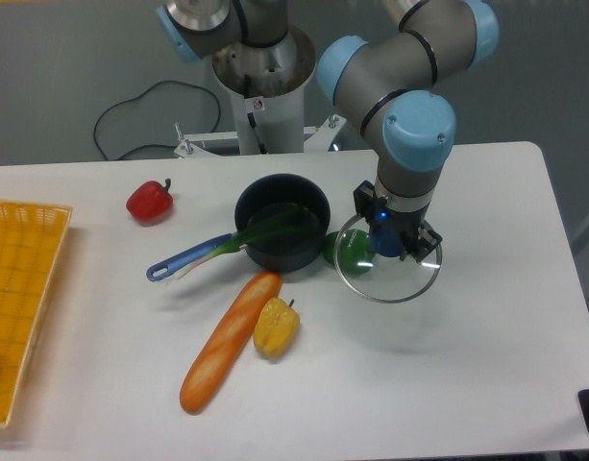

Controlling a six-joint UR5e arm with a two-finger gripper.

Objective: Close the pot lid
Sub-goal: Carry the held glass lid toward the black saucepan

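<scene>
So the white table has a yellow basket at the left edge, and the arm's gripper is clamped on the pot lid, holding it just right of the black pot. A leek pokes out of the pot; a baguette, red pepper, yellow pepper and some green thing lie around.

Blue centre knob of round clear glass pot lid hidden by two-finger gripper; finger closure indiscernible. Small green object partly behind lid rim, identity unclear. Yellow woven basket cut by left edge.
</scene>
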